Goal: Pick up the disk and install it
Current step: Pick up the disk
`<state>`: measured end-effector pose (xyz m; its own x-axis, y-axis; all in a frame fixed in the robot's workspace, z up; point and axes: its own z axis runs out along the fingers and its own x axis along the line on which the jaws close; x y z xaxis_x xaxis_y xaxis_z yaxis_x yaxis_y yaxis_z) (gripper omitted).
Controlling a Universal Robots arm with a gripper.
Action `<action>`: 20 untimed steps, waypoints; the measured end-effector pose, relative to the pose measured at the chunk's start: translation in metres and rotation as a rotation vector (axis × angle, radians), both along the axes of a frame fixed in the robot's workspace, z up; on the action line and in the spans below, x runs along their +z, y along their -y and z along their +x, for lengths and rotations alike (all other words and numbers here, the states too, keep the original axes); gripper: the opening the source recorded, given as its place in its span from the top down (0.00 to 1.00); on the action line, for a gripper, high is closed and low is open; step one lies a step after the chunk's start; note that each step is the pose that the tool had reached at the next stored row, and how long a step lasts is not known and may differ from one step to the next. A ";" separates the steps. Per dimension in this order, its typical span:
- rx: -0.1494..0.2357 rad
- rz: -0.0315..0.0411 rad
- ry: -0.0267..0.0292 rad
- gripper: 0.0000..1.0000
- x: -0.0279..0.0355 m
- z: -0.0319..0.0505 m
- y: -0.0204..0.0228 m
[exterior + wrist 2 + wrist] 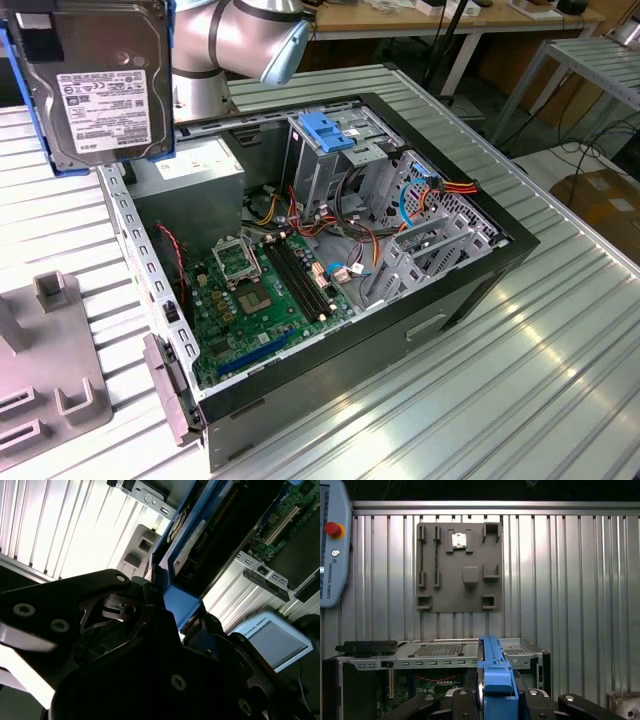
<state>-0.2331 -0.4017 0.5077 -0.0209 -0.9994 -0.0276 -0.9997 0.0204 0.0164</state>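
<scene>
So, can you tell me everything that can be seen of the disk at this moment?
The disk is a flat dark-grey metal rectangle with a large white label printed in black and blue plastic rails on its sides. In the exterior view it is held upright in the air, label toward the camera, outside the open computer case. In both wrist views it shows edge-on, with a blue rail foremost, clamped in the gripper. Nothing else appears to touch it.

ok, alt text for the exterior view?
A disk with blue side rails hangs label-out at the exterior view's upper left, raised clear of an open PC case lying on a ribbed metal table. The arm stands behind the case; a grey fixture plate lies at the lower left.
</scene>
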 end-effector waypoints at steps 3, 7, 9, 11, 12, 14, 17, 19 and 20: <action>0.000 0.0000 0.0001 0.63 -0.0003 0.0170 0.0011; 0.000 -0.0001 0.0000 0.63 -0.0002 0.0429 0.0016; 0.000 -0.0001 0.0000 0.63 -0.0003 0.0522 0.0020; 0.000 -0.0001 0.0000 0.63 -0.0003 0.0587 0.0025; 0.000 -0.0001 0.0001 0.63 -0.0003 0.0629 0.0030; 0.000 -0.0001 0.0000 0.63 -0.0003 0.0700 0.0037; 0.000 -0.0001 0.0000 0.63 -0.0003 0.0783 0.0044; 0.000 -0.0001 0.0000 0.63 -0.0003 0.0834 0.0048; 0.000 -0.0001 0.0000 0.63 -0.0003 0.0867 0.0050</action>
